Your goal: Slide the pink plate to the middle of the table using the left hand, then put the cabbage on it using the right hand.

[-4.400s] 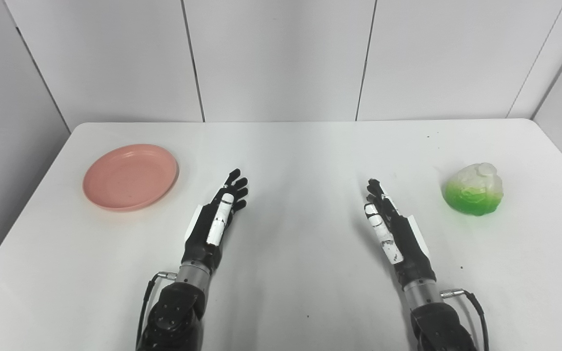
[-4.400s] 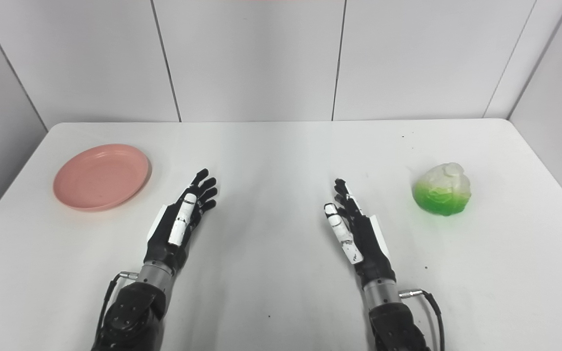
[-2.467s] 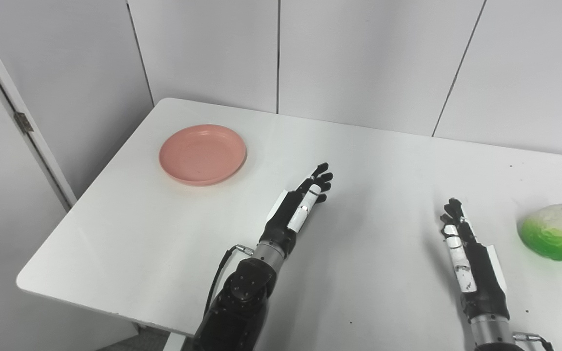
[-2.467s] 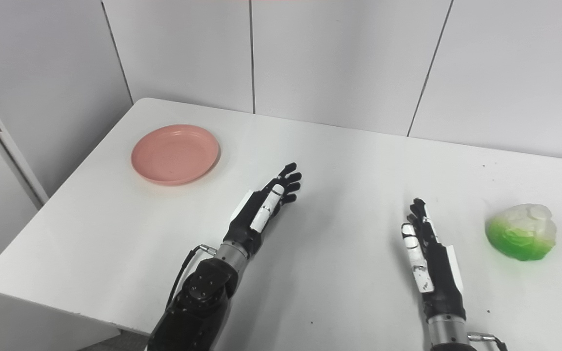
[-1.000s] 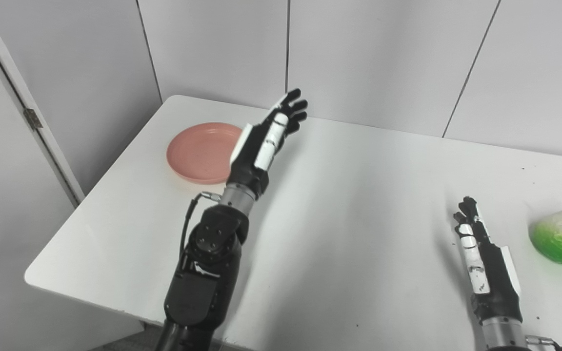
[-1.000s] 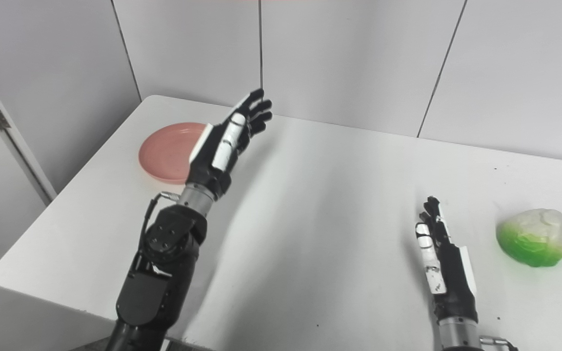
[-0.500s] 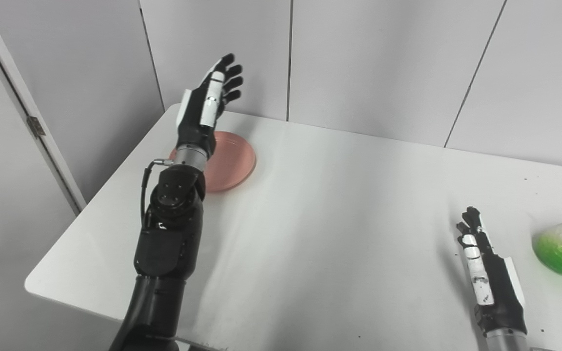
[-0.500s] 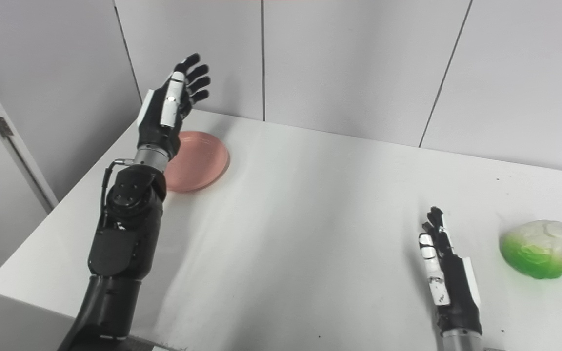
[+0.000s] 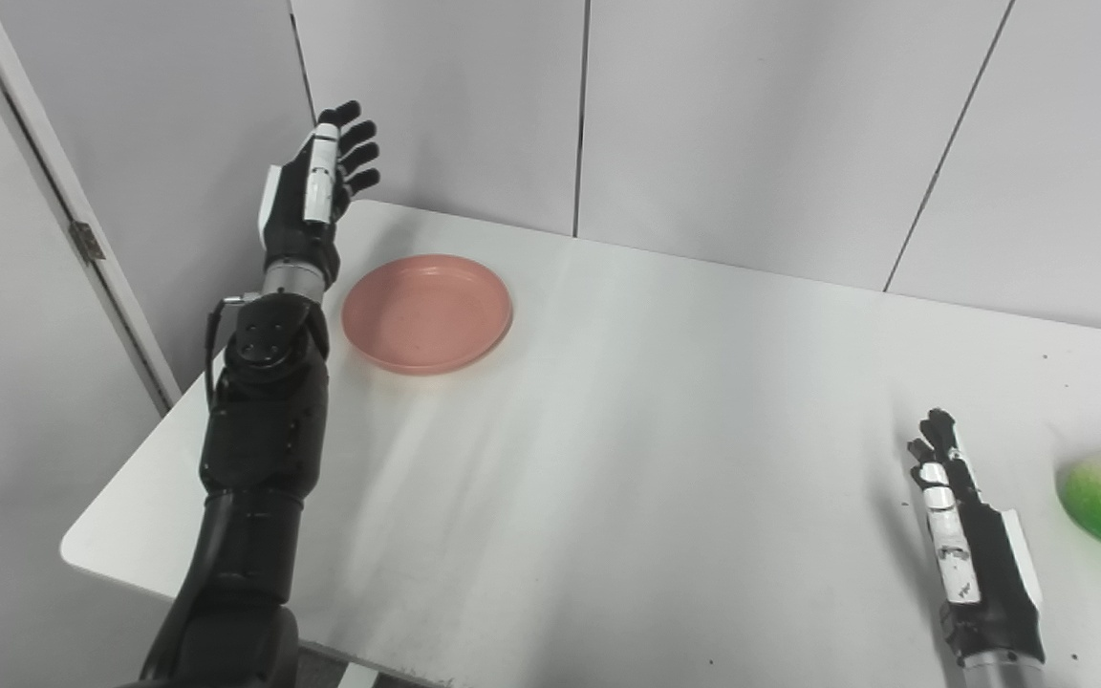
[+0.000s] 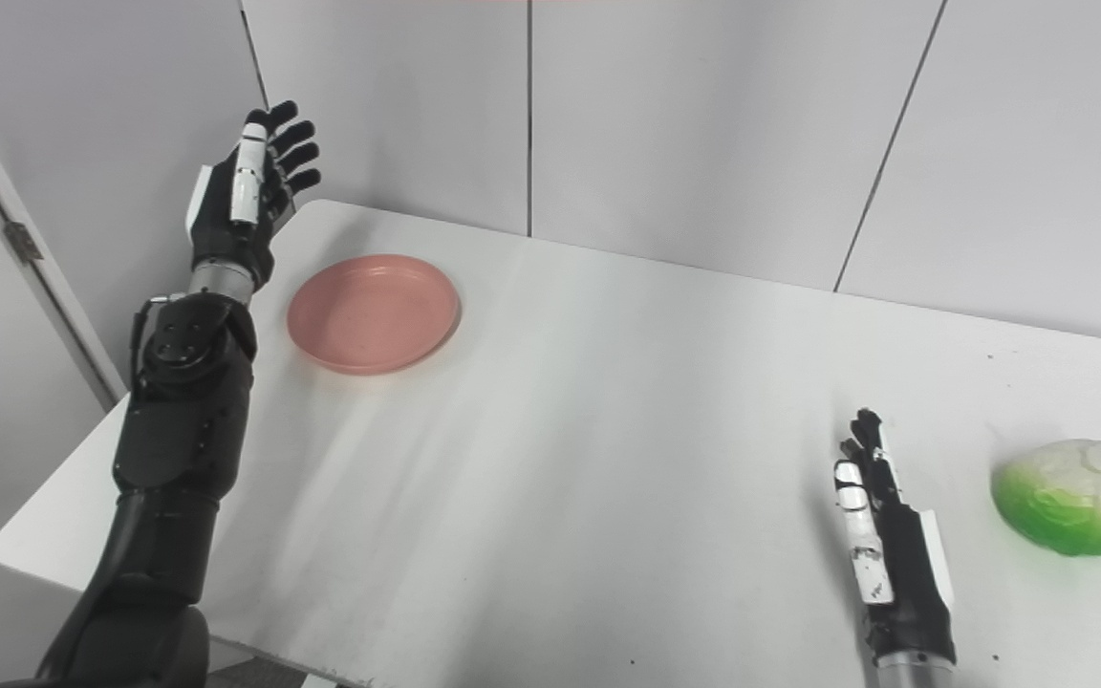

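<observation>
The pink plate (image 9: 427,312) lies flat near the white table's (image 9: 608,459) far left corner, empty. The left hand (image 9: 307,205) is raised above the table's left edge beside the plate, not touching it, fingers spread and holding nothing. The cabbage (image 10: 1067,509) sits near the right edge; the right hand (image 10: 890,559) rests close beside it, fingers straight, empty. Grey wall panels (image 9: 751,124) stand behind the table, and a hinged door (image 9: 25,287) to the left.

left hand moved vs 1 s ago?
Yes. The left hand was raised in front of the plate; now it is up beyond the plate's left side, near the table's corner. Plate untouched.
</observation>
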You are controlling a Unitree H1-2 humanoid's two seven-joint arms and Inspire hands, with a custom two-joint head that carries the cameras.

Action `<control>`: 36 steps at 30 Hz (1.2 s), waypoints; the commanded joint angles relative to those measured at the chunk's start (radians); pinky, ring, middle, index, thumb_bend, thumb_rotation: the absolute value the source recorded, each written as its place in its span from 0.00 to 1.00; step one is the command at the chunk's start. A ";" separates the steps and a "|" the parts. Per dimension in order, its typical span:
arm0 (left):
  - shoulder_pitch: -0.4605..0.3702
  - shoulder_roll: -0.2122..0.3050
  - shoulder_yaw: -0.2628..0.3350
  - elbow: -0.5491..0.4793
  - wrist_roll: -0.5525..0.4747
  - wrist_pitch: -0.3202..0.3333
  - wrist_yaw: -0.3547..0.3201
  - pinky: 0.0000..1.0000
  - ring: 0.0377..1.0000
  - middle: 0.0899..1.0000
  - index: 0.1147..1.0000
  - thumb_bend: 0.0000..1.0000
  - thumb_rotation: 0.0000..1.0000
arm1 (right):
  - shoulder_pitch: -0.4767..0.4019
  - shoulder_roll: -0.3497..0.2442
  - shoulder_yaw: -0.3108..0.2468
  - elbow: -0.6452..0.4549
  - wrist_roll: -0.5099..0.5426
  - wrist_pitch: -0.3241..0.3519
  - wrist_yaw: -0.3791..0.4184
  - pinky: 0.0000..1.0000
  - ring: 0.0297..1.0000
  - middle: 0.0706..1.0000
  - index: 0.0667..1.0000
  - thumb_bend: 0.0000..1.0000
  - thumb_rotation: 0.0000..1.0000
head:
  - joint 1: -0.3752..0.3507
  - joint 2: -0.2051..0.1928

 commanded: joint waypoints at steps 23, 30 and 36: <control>-0.031 0.113 0.044 0.243 -0.075 -0.101 -0.025 0.88 0.88 0.88 0.86 0.41 1.00 | 0.021 -0.005 -0.009 -0.010 0.001 0.015 0.011 0.99 0.97 0.98 0.98 0.20 1.00 | 0.005 0.020; -0.046 0.125 0.042 0.351 -0.080 -0.124 -0.029 0.89 0.89 0.88 0.86 0.42 1.00 | 0.023 -0.006 -0.008 -0.016 0.003 0.012 0.015 0.98 0.97 0.98 0.98 0.19 1.00 | 0.003 0.027; -0.067 0.121 0.042 0.436 -0.087 -0.141 -0.020 0.88 0.88 0.87 0.85 0.40 1.00 | 0.023 -0.004 -0.008 -0.017 -0.003 0.012 0.013 0.98 0.97 0.98 0.98 0.18 1.00 | 0.001 0.031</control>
